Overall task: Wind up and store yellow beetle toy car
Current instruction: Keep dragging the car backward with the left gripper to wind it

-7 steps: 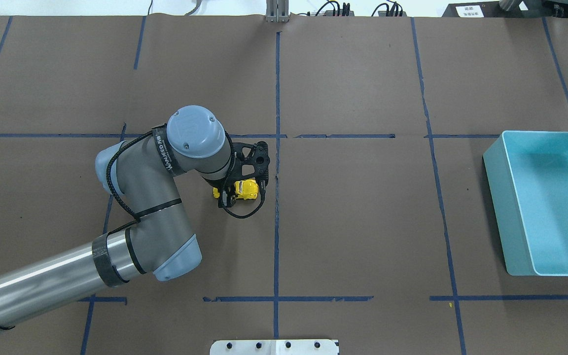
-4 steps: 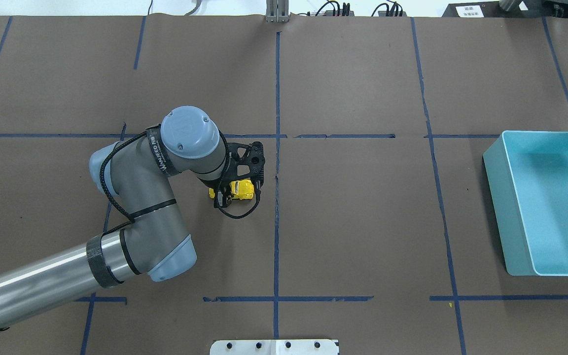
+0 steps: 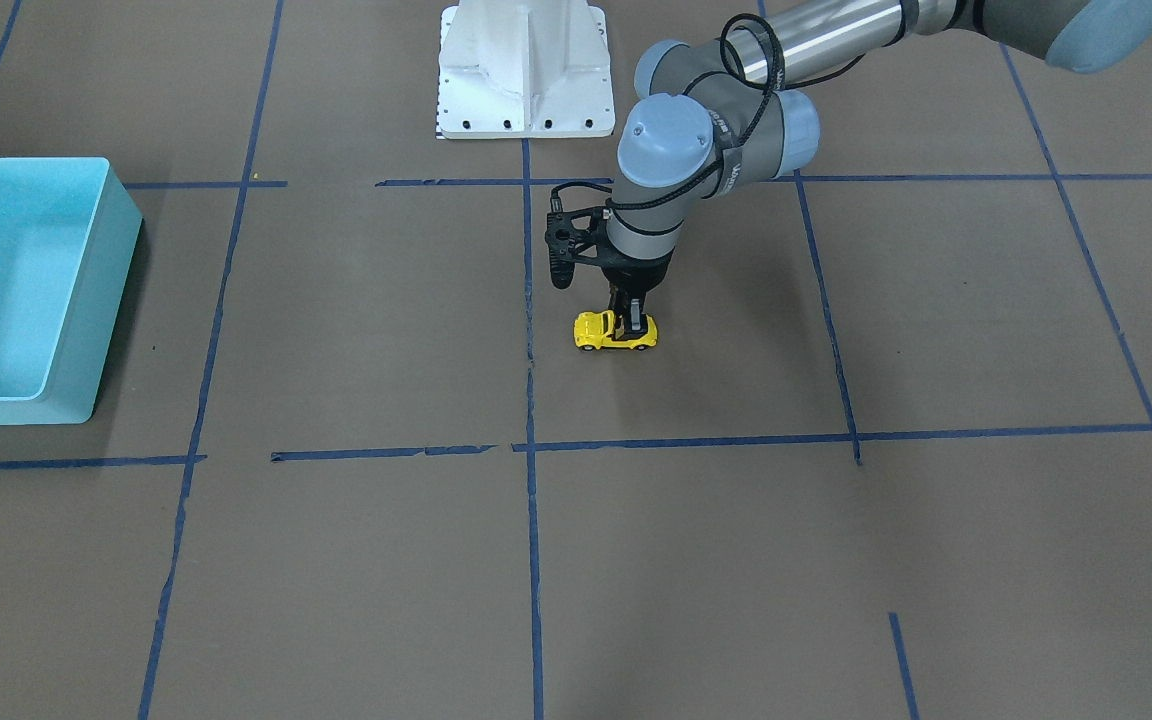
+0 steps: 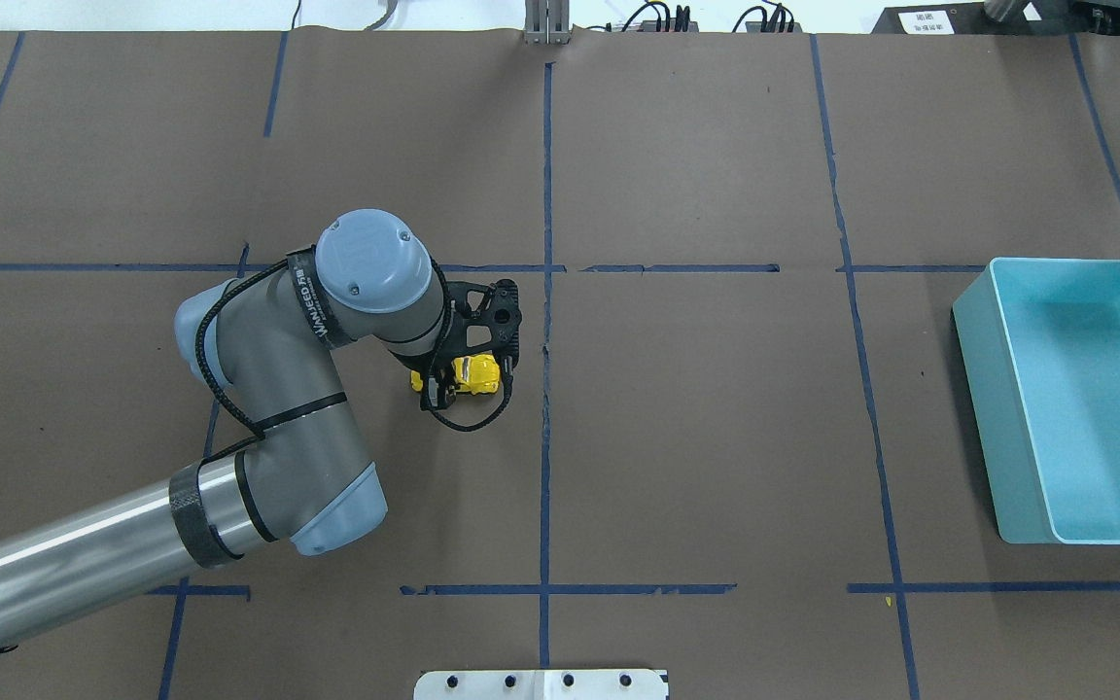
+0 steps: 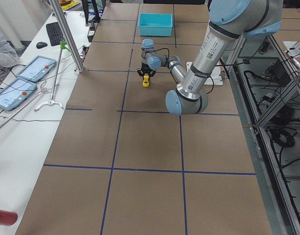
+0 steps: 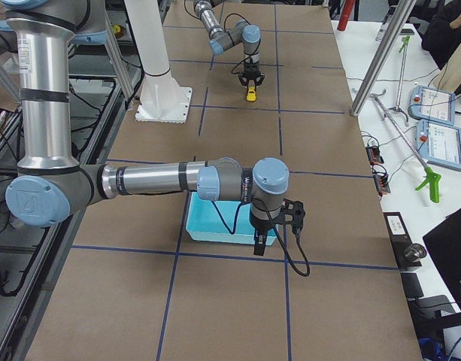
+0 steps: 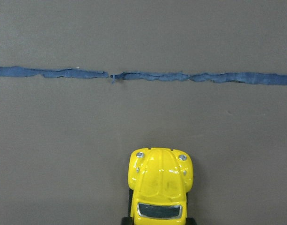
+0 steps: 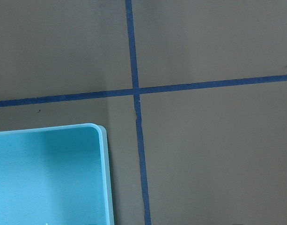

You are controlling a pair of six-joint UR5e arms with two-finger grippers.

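**Left gripper clamped on the toy car, nose toward the bin**

The left gripper (image 3: 633, 326) points straight down at the table (image 4: 716, 437). Its two fingers are brought close together, with only the width of the toy car (image 3: 593, 331) between them. They hold the car by its sides, a little behind its middle. In the front-facing view the fingers are small and dark, so the grip seems firm, but I cannot be fully sure. The car's wheels appear to be on the brown paper.

In the overhead view the car (image 4: 478, 371) lies near the middle of the table, just beside the long tape line (image 4: 545, 389) on the robot's left of it. Its long axis runs across the table from the robot's left to its right. In the left wrist view the rounded hood of the car (image 7: 160, 180) points at this tape line (image 7: 180, 76), so the nose faces the robot's right, toward the bin (image 4: 978, 389), which stands well apart on the table's right part.

The right gripper (image 6: 258, 245) hangs by a corner of the bin (image 6: 215, 230). It shows only in the side view, with its fingers wide open.
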